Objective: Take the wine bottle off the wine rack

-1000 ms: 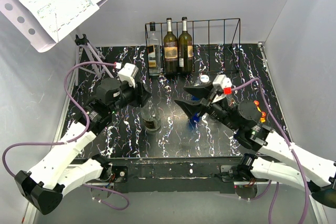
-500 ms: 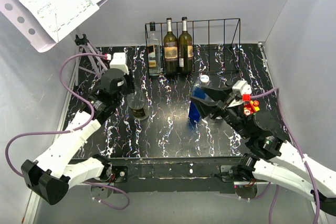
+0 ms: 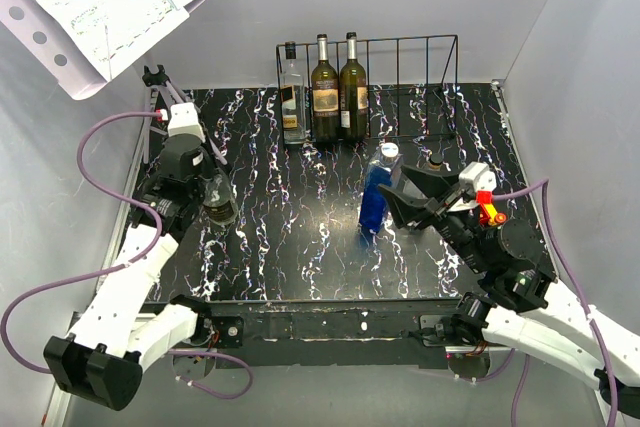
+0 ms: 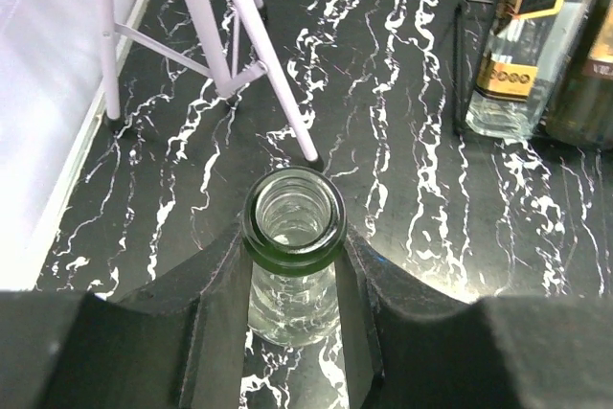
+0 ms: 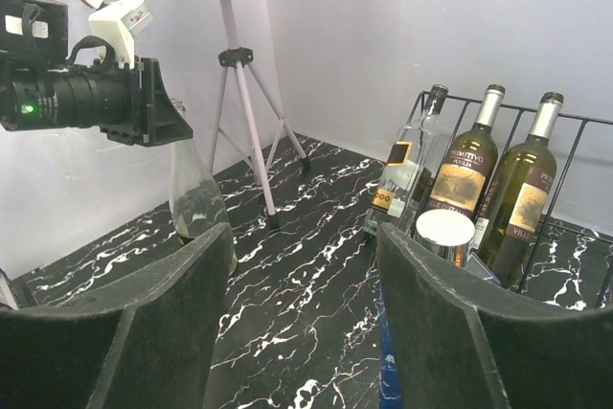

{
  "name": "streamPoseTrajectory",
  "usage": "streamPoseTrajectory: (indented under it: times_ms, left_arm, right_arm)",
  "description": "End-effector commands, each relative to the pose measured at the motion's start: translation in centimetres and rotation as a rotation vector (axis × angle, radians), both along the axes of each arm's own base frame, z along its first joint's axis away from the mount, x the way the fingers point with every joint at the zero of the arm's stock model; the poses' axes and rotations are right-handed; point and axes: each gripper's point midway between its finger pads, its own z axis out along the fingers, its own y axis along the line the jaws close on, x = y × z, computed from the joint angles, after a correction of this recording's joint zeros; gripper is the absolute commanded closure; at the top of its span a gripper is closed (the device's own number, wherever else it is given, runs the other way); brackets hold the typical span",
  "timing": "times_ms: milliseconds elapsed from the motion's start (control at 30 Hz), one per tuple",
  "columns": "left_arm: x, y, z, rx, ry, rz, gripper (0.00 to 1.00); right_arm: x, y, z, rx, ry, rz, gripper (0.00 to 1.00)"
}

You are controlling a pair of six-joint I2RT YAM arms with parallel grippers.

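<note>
So the left gripper (image 3: 200, 153) has the wine bottle (image 5: 196, 200) clamped by the neck. From the left wrist view both black fingers (image 4: 218, 323) are pressed up against the glass right under the open, greenish rim. The bottle is clear, looks empty and stands upright, over near the left edge of the desk, close to the legs of the music stand tripod (image 3: 168, 99) and well apart from the wine rack (image 3: 410, 57). Can't really tell if its base is touching the marbled black tabletop (image 3: 300, 247) or sitting just above it. The rack sits along the back edge and has three bottles at its left end: a clear bottle (image 3: 291, 97) and two dark green bottles (image 3: 324, 92) side by side. The right gripper (image 5: 302, 229) is spread wide and holding nothing, with a blue bottle with a white cap (image 3: 374, 197) just beside its fingertips, around the middle of the desk.
</note>
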Motion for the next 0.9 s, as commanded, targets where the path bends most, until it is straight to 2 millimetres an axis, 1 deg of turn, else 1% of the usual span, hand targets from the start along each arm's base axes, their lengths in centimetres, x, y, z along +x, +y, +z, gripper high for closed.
streamPoseTrajectory:
  times_ms: [0,100,200,333,433,467,500,567,600,633,667,700,767,833,867]
  left_arm:
    - [0.4,3.2,2.1,0.059,-0.106,0.098,1.0]
    - [0.8,4.3,2.7,0.055,-0.155,0.127,1.0]
    - [1.2,5.3,2.9,0.042,-0.156,0.156,1.0]
    - [1.4,6.5,2.4,0.053,-0.117,0.208,1.0]
    - [1.5,6.5,1.9,0.053,-0.098,0.204,1.0]
    - [1.5,6.3,1.8,0.049,-0.099,0.196,0.96]
    - [1.5,6.1,1.9,0.042,-0.099,0.185,0.86]
    - [1.3,5.8,1.9,0.029,-0.09,0.174,0.64]
    - [1.3,5.7,2.0,0.023,-0.088,0.164,0.48]
    - [1.3,5.6,1.9,0.02,-0.084,0.159,0.37]
    - [1.2,5.5,2.3,0.015,-0.089,0.157,0.31]
    - [1.1,5.5,2.6,0.01,-0.093,0.155,0.29]
    - [1.0,5.2,3.1,0.004,-0.095,0.139,0.26]
    - [0.6,4.8,4.2,-0.018,-0.095,0.122,0.23]
    - [0.3,4.5,5.1,-0.031,-0.098,0.107,0.2]
  right_arm:
    - [-0.1,-0.9,0.7,0.025,-0.018,-0.023,0.31]
    - [-0.3,-0.8,0.7,0.027,-0.017,-0.016,0.31]
    - [-0.1,-0.8,0.6,0.019,-0.014,-0.021,0.31]
    - [-0.2,-0.9,0.3,0.01,0.004,-0.018,0.31]
    - [-0.3,-1.1,0.2,0.014,0.004,-0.021,0.31]
    - [-0.3,-1.2,0.2,0.013,0.002,-0.023,0.31]
    - [-0.4,-1.4,0.3,0.013,0.0,-0.027,0.31]
    - [-0.4,-1.8,0.6,0.016,0.008,-0.038,0.31]
    - [-0.5,-2.1,0.7,0.02,0.01,-0.042,0.3]
    - [-0.5,-2.2,0.7,0.018,0.014,-0.044,0.3]
    - [-0.5,-2.4,0.8,0.02,0.014,-0.051,0.3]
    - [-0.5,-2.5,0.9,0.026,0.013,-0.051,0.3]
    - [-0.5,-2.7,0.8,0.025,0.012,-0.058,0.3]
    - [-0.6,-2.9,1.0,0.038,0.016,-0.06,0.31]
    - [-0.7,-2.8,0.9,0.039,0.015,-0.05,0.31]
